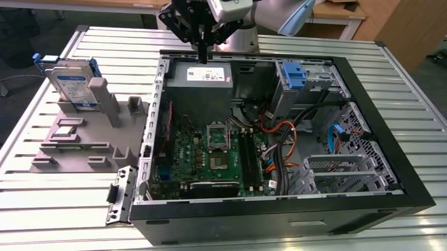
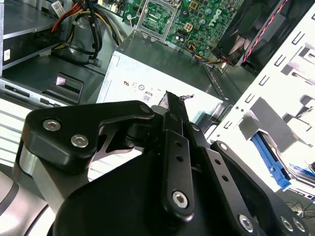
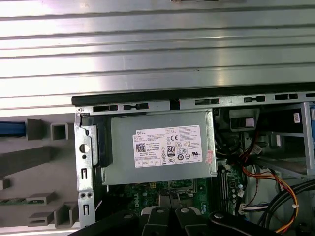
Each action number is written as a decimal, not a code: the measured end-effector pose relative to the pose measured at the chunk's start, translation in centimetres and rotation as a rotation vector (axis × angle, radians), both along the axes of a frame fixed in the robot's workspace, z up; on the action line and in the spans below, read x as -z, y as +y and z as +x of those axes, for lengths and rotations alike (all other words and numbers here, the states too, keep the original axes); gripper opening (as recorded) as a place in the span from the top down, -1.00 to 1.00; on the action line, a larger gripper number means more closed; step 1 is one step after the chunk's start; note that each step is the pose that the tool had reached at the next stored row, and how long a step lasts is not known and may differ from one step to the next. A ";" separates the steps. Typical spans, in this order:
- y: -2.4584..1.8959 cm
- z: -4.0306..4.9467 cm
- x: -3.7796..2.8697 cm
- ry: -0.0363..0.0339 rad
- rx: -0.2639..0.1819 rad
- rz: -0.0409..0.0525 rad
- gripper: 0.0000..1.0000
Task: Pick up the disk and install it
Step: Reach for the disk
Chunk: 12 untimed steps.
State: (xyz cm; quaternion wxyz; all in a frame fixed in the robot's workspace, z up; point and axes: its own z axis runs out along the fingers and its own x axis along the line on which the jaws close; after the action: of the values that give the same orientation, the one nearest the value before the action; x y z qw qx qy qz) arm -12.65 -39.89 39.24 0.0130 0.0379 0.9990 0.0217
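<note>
Currently gripper [image 1: 202,58] hangs over the power supply [image 1: 202,76], fingers pressed together and empty, well apart from the disk [image 1: 73,86] upright in its grey holder [image 1: 78,152].

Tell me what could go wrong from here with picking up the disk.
1. The gripper hangs shut over the power-supply box. A low sideways move toward the disk might strike the case wall between them.
2. The disk stands upright in the grey holder, so an off-centre grip might tilt or jam it.
3. Loose cables in the case might snag it.
</note>
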 end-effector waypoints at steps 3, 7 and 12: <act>0.00 0.00 0.00 0.0000 0.000 0.0000 0.79; 0.00 -0.17 0.05 -0.0003 0.000 0.0003 0.79; 0.00 -1.13 0.12 -0.0004 0.000 0.0000 0.79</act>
State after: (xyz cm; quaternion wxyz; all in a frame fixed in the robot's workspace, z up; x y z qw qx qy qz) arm -13.79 -39.89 39.13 0.0132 0.0379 0.9990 0.0217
